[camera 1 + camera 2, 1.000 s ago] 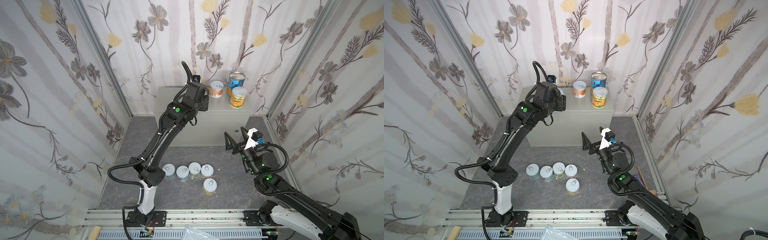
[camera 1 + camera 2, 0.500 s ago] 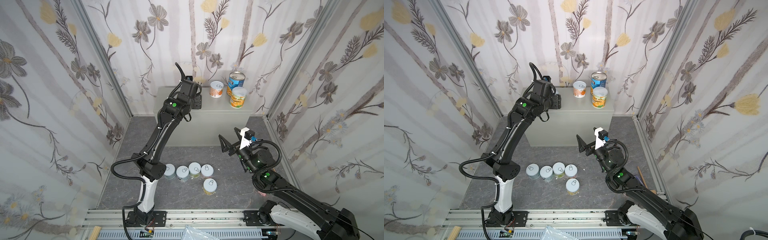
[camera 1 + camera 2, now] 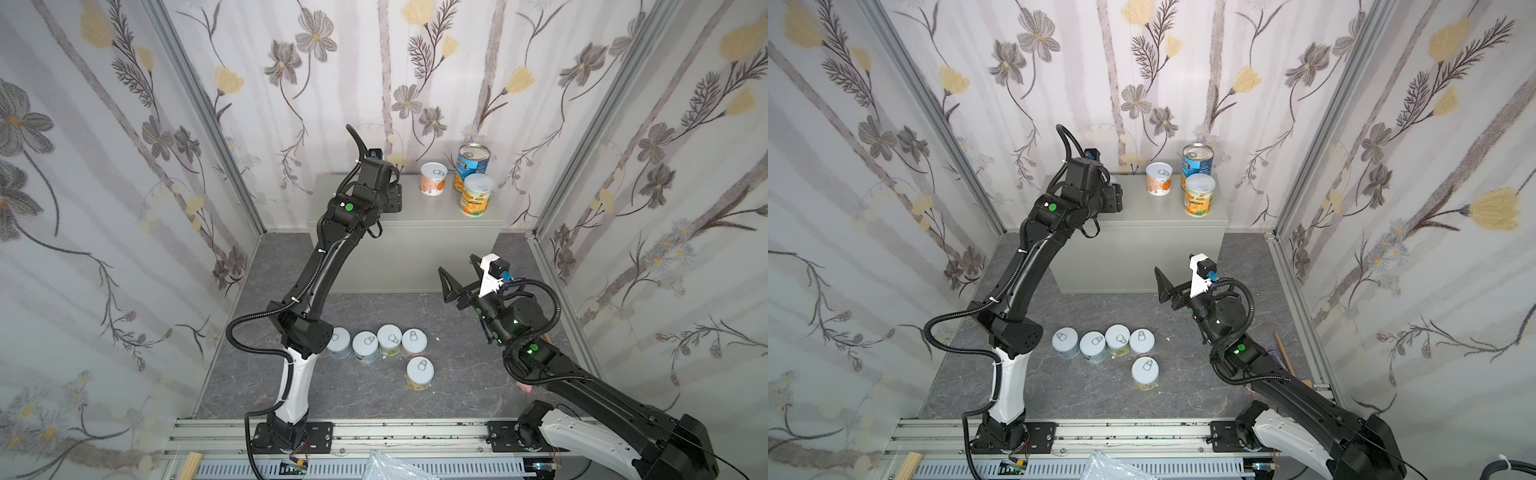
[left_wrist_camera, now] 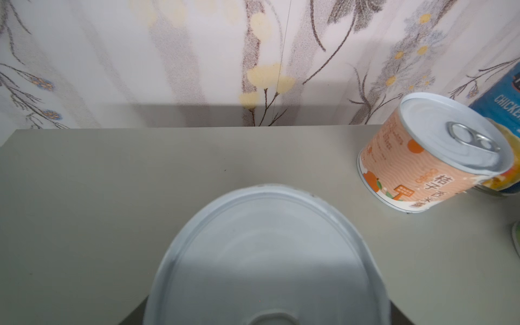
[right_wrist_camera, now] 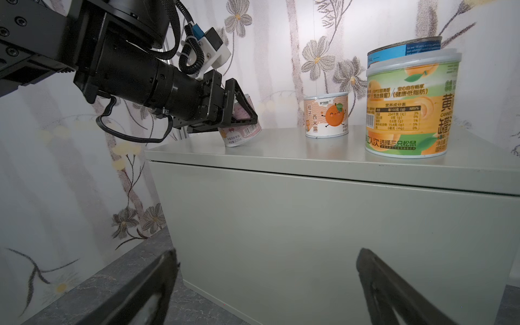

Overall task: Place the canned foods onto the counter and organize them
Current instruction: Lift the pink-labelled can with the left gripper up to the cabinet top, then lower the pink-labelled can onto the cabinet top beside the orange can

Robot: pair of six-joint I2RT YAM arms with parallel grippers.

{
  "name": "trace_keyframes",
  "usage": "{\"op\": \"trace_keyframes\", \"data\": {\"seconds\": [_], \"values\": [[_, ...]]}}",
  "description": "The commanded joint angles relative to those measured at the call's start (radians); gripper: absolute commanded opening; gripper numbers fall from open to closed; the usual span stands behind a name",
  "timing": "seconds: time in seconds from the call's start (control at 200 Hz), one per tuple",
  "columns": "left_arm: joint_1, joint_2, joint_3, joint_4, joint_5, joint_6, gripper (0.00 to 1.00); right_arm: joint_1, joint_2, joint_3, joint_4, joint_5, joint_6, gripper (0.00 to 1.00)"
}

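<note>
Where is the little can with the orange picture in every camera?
Top view: little orange can on the counter, beside the tall blue can.
Top view: the can, same spot.
Left wrist: the can close up, lid showing.
Right wrist: the can, smiling orange facing us.
Shared landmark: the tall blue can beside it.

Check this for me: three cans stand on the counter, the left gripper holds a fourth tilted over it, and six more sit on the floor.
Wrong on one count: five cans sit on the floor, not six; both top views show them. The rest stands: three cans on the counter, and the left gripper holds a fourth can tilted over it.
</note>
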Motion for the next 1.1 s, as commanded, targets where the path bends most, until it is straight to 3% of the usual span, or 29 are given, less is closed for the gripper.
{"op": "trace_keyframes", "data": {"seconds": [0.0, 0.16, 0.37, 0.754, 0.839, 0.929, 1.094], "values": [[0.001, -0.009, 0.003, 0.013, 0.034, 0.008, 0.54, 0.002, 0.003, 0.009, 0.022, 0.013, 0.0, 1.0], [0.0, -0.007, 0.003, 0.022, 0.036, 0.022, 0.73, 0.001, 0.006, 0.009, 0.028, 0.008, 0.014, 1.0], [0.0, -0.004, 0.003, 0.052, 0.05, 0.035, 0.87, 0.002, -0.006, -0.002, 0.02, 0.011, 0.02, 1.0], [-0.001, 0.02, 0.003, 0.101, 0.142, 0.021, 0.9, 0.001, -0.029, -0.03, 0.028, 0.032, 0.014, 1.0], [-0.001, 0.022, 0.003, 0.121, 0.109, 0.028, 0.93, 0.001, -0.03, -0.029, 0.029, 0.031, 0.014, 1.0], [-0.001, -0.001, 0.002, 0.122, 0.07, 0.054, 1.0, 0.001, -0.033, -0.033, 0.028, 0.031, 0.017, 1.0], [-0.002, -0.102, -0.087, 0.128, 0.1, 0.072, 1.0, 0.001, -0.028, -0.035, 0.029, 0.018, 0.026, 1.0]]}}
